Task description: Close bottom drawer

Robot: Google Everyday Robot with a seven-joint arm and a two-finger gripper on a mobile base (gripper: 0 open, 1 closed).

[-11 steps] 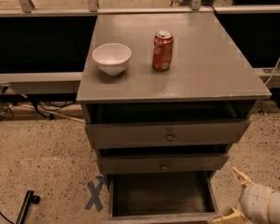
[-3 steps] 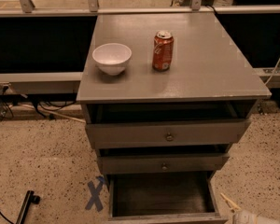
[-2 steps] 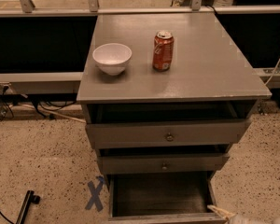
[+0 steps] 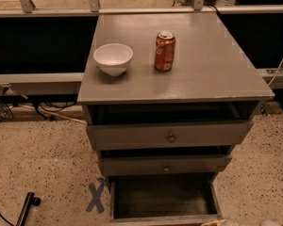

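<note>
The bottom drawer (image 4: 162, 195) of the grey cabinet is pulled far out toward me. Its dark plain inner box is empty, and its slim front (image 4: 165, 219) lies at the bottom edge of the camera view. Its knob is out of view. My gripper (image 4: 212, 223) shows only as a pale tip at the bottom edge, right by the drawer front's right corner. A bit of the pale arm (image 4: 270, 223) shows further right. I cannot tell whether the gripper touches the drawer.
The top drawer (image 4: 170, 134) and middle drawer (image 4: 165, 165) stand slightly out. A white bowl (image 4: 113, 58) and a red can (image 4: 164, 51) sit on the cabinet top. A blue tape X (image 4: 96, 197) and a black rod (image 4: 26, 211) lie on the floor to the left.
My gripper has dropped down and moved left, from beside the drawer's right side to the bottom edge at the front's right corner. The drawer has not visibly moved.
</note>
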